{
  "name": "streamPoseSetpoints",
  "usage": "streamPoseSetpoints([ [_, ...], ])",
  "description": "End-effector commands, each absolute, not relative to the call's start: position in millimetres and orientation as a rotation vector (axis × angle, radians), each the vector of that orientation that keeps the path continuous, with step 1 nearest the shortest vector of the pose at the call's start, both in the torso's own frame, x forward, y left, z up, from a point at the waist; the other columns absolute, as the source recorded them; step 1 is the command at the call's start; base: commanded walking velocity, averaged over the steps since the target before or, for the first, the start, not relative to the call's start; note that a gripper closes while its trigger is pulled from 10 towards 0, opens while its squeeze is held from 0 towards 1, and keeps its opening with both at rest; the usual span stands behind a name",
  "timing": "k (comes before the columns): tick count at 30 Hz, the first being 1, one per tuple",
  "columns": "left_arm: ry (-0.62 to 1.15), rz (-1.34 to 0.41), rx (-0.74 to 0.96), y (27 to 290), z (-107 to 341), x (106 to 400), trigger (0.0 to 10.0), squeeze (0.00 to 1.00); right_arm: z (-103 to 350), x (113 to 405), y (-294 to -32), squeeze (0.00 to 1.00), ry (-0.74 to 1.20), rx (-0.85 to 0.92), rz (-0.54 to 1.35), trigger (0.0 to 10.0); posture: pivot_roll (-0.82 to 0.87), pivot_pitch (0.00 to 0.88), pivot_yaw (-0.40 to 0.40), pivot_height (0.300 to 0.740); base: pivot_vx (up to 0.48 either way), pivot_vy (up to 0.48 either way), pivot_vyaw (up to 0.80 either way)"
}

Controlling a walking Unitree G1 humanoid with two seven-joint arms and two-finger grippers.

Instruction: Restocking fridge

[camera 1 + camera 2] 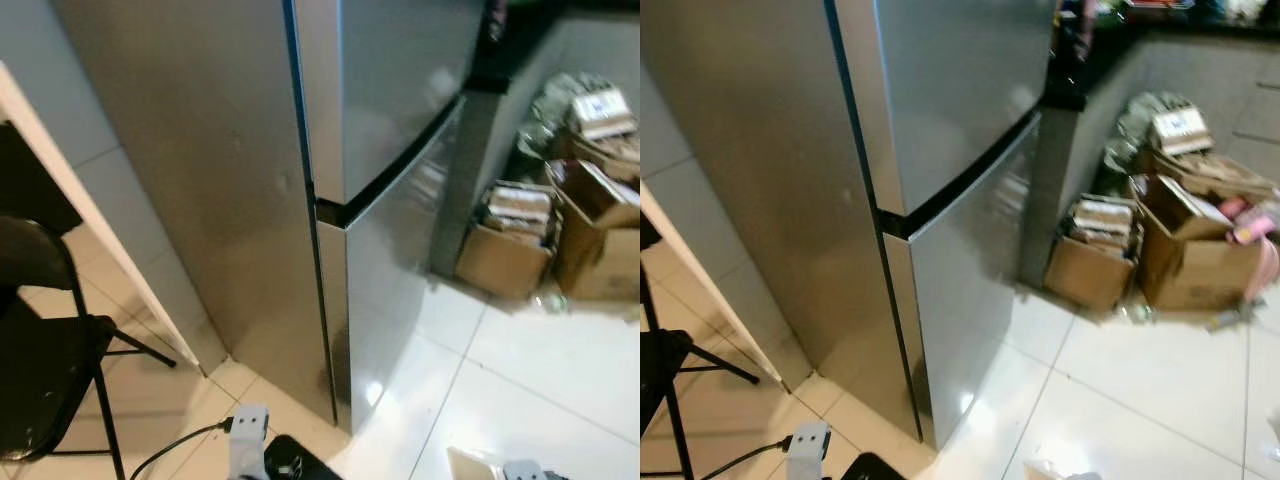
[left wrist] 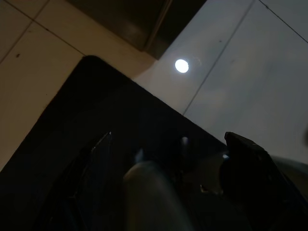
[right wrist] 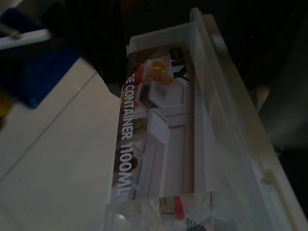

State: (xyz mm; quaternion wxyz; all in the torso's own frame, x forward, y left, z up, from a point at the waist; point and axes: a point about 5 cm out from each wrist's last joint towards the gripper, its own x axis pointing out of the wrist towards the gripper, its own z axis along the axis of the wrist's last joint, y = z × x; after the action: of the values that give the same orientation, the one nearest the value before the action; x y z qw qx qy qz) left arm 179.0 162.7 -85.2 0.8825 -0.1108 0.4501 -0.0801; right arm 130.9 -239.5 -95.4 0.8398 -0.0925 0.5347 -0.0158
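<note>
A tall silver fridge (image 1: 350, 150) stands ahead with both doors shut, a dark seam dividing the upper door from the lower. To its right, cardboard boxes (image 1: 1180, 250) stuffed with papers crowd the white tile floor (image 1: 1160, 390) under a dark counter (image 1: 1090, 60). On the near left sits a black folding chair (image 1: 45, 360), beside a white-edged wall.

The left gripper (image 2: 168, 178) hangs over my black base (image 2: 96, 120), its fingers spread apart. In the right wrist view a clear plastic container (image 3: 192, 144) carries a label (image 3: 127, 134) reading "CONTAINER 1100ML" (more letters above it are too dim to read); whether the right pincer is spread or closed, I cannot tell.
</note>
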Motion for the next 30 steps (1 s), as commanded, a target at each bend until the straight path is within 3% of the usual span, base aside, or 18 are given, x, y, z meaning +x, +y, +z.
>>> streamPoseSetpoints([
  [1, 0.963, -0.165, -0.221, 162, -88, 174, 10.0, 0.00, -97, 130, -234, 0.00, 1.125, -0.198, -0.012, 10.0, -0.12, 0.000, 0.017, 0.740, 0.000, 0.000, 0.00],
  [8, 0.956, -0.158, -0.226, 163, -87, 176, 10.0, 0.00, -97, 130, -233, 0.00, 1.120, -0.190, 0.005, 10.0, -0.12, 0.000, 0.016, 0.740, 0.000, 0.000, 0.00],
  [20, 0.958, -0.150, -0.232, 162, -87, 176, 10.0, 0.00, -97, 130, -230, 0.00, 1.113, -0.187, 0.037, 10.0, -0.13, 0.000, 0.020, 0.740, 0.000, -0.448, 0.00],
  [30, 0.899, -0.134, -0.229, 162, -79, 192, 10.0, 0.00, -98, 128, -224, 0.00, 1.106, -0.174, 0.096, 10.0, -0.14, 0.000, 0.026, 0.740, 0.000, 0.000, 0.75],
])
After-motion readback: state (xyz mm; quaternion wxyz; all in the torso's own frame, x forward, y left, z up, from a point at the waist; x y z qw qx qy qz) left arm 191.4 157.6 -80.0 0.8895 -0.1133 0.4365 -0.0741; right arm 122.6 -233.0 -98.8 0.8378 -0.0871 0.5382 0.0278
